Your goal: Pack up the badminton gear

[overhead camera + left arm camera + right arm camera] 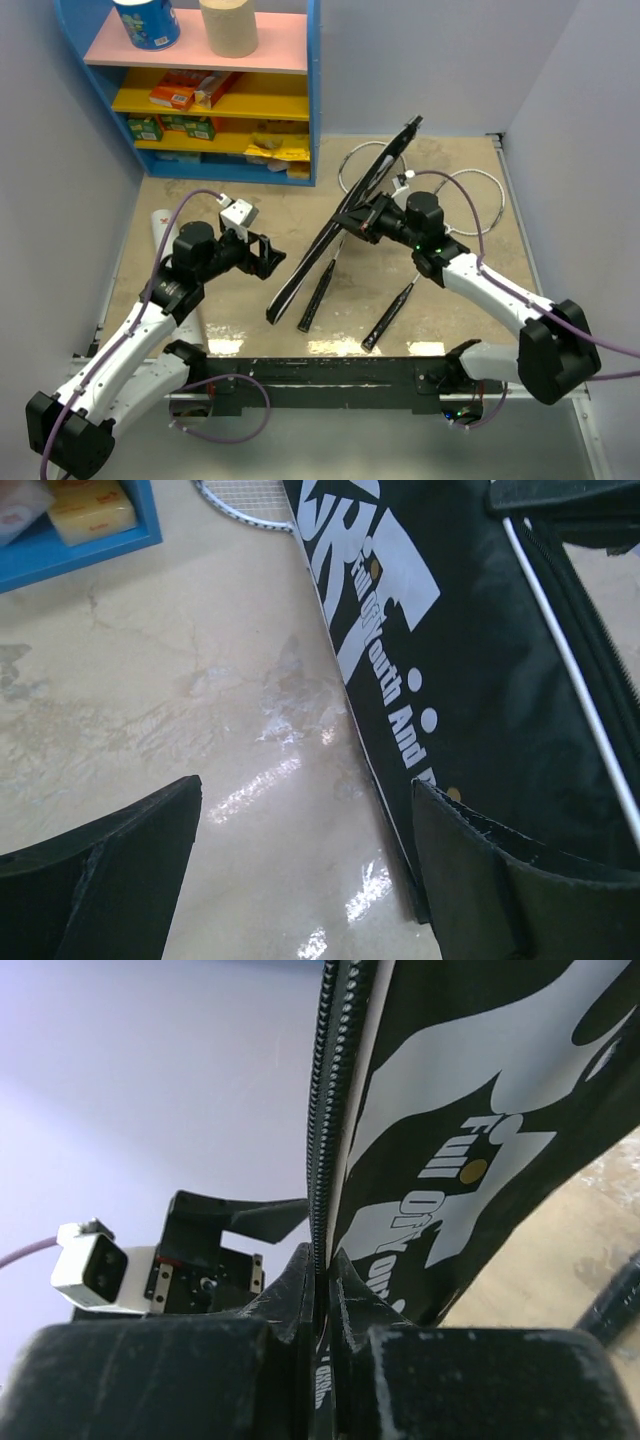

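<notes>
From above, the right gripper is clamped on the black bag, which stands tilted on edge beside two rackets, their heads partly hidden. In the left wrist view the left gripper is spread wide and empty, with the bag's white lettering cut off just beside it. The right wrist view shows the zipper edge pinched between the fingers.

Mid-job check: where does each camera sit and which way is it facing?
Top external: above, behind the bases, looking down on the table; both arms show.
Left wrist: looks down past the open left gripper at the black bag.
Right wrist: looks along the right gripper, shut on the bag's zipper edge.
Shared: both wrist views show the bag's white lettering.
</notes>
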Tool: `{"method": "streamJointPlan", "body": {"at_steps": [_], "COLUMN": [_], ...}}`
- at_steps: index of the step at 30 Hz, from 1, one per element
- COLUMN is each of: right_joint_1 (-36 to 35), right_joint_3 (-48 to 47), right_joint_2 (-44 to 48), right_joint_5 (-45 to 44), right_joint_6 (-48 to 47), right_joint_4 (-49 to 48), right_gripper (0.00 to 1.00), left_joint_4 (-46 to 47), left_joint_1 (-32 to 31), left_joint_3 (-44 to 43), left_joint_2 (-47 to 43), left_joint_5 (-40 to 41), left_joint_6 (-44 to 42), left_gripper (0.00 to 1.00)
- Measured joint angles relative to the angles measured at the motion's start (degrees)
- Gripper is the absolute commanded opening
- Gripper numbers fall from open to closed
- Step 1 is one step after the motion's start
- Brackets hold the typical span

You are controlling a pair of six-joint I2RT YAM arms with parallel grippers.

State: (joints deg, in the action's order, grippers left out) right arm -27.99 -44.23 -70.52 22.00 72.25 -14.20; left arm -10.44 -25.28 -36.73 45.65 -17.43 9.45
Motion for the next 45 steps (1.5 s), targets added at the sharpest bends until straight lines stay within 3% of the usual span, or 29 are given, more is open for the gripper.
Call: {"method": "streamJointPlan", "body": {"at_steps": [3,13,15,16,19,23,28,31,36,45], "right_joint_1": [-1.60,-3.13,-3.13,-3.13,-3.13,-3.13,-3.13,-3.13,-3.13,-3.13], "right_joint_3": [1.68,-0.22,0.07,0.66,4.17,8.50,7.89,5.01,-0.98,1.99], "right_joint_2": [-3.30,-4.79,-4.26,-4.13,-4.09,-4.04,-0.74,3.56,7.61,14.49], "right_joint_5": [-0.13,-0.09,-0.48,-0.70,-1.73,-3.93,-8.28,-12.35,-20.04,-25.94], "right_joint_6": [0.20,-6.86,-7.89,-8.28,-9.46,-12.24,-17.44,-20.76,-25.44,-28.46], "right_joint_4": [-5.03,-3.23,-2.56,-2.62,-2.75,2.16,12.74,20.44,30.36,40.68], "right_gripper": [0.00,0.01,0.16,0.32,0.52,0.64,0.67,0.67,0.67,0.67], "left_joint_4": [-0.39,-1.42,-1.53,-1.60,-1.66,-1.73,-3.02,-3.45,-2.99,-4.48], "left_joint_1": [0.00,0.00,0.00,0.00,0.00,-0.24,-2.67,-7.56,-21.35,-41.97], "left_joint_3": [-0.02,-0.59,-0.76,-0.90,-1.55,-2.51,-3.65,-5.81,-9.40,-15.58], "left_joint_2": [0.15,1.18,1.68,2.01,3.63,6.93,9.14,11.56,18.64,36.11], "left_joint_5": [2.10,6.27,6.40,6.43,6.10,5.55,5.88,7.67,13.94,34.53], "left_joint_6": [-0.22,-0.66,-0.66,-0.66,-0.63,-0.63,-0.48,0.04,2.19,6.34], "left_gripper": [0.89,0.88,0.87,0.87,0.86,0.85,0.84,0.84,0.84,0.85]}}
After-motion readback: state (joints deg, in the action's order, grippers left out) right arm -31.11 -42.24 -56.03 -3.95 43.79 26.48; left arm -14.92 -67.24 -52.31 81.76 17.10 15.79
